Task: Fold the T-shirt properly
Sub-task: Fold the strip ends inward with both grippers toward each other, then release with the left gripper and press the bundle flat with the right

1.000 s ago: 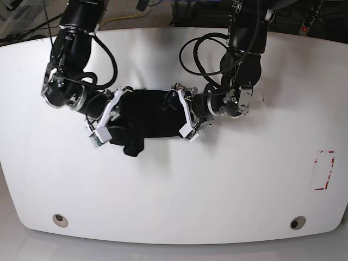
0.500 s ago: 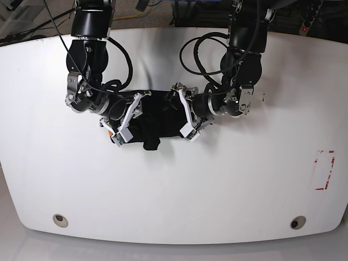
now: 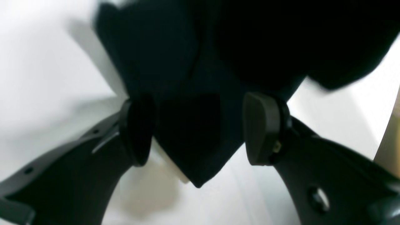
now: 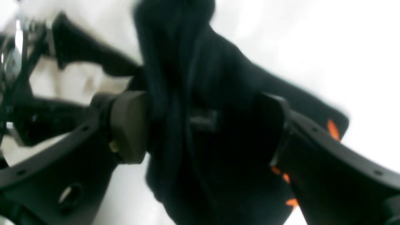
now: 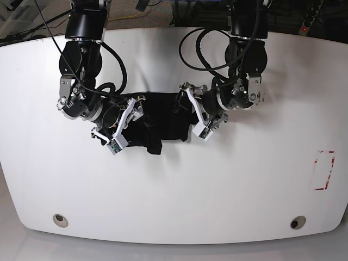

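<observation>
We are seeing the T-shirt [image 5: 157, 122] lying bunched in a dark strip on the white table [image 5: 217, 190], stretching between our two grippers; the left gripper [image 3: 200, 128] is standing with its jaws apart, a corner of cloth sitting between the pads [image 3: 261, 128], so we cannot tell whether it is gripping; the right gripper [image 4: 206, 128] is spread wide around a fold, orange print [image 4: 332, 129] showing beside it.

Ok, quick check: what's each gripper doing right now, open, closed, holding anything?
Left gripper: jaws apart, a corner of the black soft cloth T-shirt lies between them; grip cannot be told.
Right gripper: open, jaws wide astride the shirt.
</observation>
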Available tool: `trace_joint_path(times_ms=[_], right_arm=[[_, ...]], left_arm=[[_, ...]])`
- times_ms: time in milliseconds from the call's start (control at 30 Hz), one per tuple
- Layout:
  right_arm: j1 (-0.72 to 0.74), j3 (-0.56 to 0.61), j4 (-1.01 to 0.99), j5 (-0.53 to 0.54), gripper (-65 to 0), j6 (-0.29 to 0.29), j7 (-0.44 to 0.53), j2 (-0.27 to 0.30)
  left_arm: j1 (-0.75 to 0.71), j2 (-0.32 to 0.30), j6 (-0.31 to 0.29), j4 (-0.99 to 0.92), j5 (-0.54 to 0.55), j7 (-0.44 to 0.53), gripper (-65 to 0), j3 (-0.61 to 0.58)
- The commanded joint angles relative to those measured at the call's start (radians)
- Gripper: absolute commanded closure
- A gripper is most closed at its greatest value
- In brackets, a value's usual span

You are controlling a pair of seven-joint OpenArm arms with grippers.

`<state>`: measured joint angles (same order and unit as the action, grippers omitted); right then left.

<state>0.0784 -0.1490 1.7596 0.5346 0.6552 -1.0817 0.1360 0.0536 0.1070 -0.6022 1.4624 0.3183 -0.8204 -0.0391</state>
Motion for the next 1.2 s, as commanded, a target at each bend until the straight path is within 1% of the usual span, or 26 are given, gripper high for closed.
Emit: trace_joint_path(times_ms=[0,100,167,267,367,433,467,600,700,767,833,900,967,1033,1100,1167], right_arm=[[0.018,-0.005,0.053,0.08,-48.4,0.007,0.027,0.011],[0.007,-0.005,0.05,0.138,-48.2,0.007,0.027,0.043],[0.002,-0.002,0.049,0.143,-48.2,-0.001,0.027,0.043],[-0.001,0.002,0.029,0.107,-48.2,-0.001,0.027,0.037],[0.005,0.044,-0.017,0.074,-48.2,0.002,0.031,0.012],[0.008,0.047,-0.02,0.055,-48.0,0.001,0.031,0.012],[0.008,0.047,-0.019,0.052,-48.0,0.005,0.031,0.011],[0.008,0.055,-0.022,0.046,-48.0,0.005,0.033,0.014],[0.01,0.056,-0.028,0.045,-48.0,0.005,0.045,0.009],[0.01,0.093,-0.039,0.043,-48.0,0.001,0.088,0.007],[0.024,0.142,-0.08,0.043,-48.0,-0.004,0.136,0.007],[0.064,0.187,-0.151,0.043,-48.0,-0.004,0.173,0.007],[0.102,0.213,-0.243,0.043,-48.0,-0.005,0.199,0.006],[0.142,0.214,-0.326,0.043,-48.0,-0.005,0.237,0.006],[0.183,0.22,-0.422,0.043,-48.0,-0.005,0.301,0.006],[0.219,0.219,-0.485,0.043,-48.0,-0.005,0.334,0.006]], left_arm=[[-0.011,0.001,-0.002,0.087,0.02,0.022,-40.7,0.014],[-0.042,-0.033,-0.002,0.157,0.02,0.02,-40.7,0.026],[-0.061,-0.059,-0.002,0.205,0.02,0.02,-40.7,0.028],[-0.103,-0.112,-0.002,0.284,0.02,0.02,-40.7,0.041],[-0.146,-0.174,-0.002,0.358,0.02,0.019,-40.7,0.048],[-0.174,-0.221,-0.002,0.395,0.02,0.019,-40.7,0.048],[-0.185,-0.255,-0.002,0.409,0.02,0.019,-40.7,0.049],[-0.215,-0.329,-0.002,0.426,0.017,0.019,-40.7,0.087],[-0.222,-0.356,-0.002,0.426,0.014,0.02,-40.7,0.097],[-0.223,-0.382,-0.002,0.427,0.014,0.02,-40.7,0.097],[-0.231,-0.395,-0.002,0.427,0.014,0.02,-40.7,0.097],[-0.249,-0.407,-0.002,0.43,0.014,0.022,-40.7,0.095],[-0.258,-0.405,-0.002,0.432,0.014,0.022,-40.7,0.095],[-0.268,-0.404,-0.002,0.433,0.014,0.022,-40.7,0.094],[-0.274,-0.402,-0.002,0.433,0.015,0.022,-40.7,0.086],[-0.274,-0.402,-0.002,0.433,0.014,0.022,-40.7,0.061]])
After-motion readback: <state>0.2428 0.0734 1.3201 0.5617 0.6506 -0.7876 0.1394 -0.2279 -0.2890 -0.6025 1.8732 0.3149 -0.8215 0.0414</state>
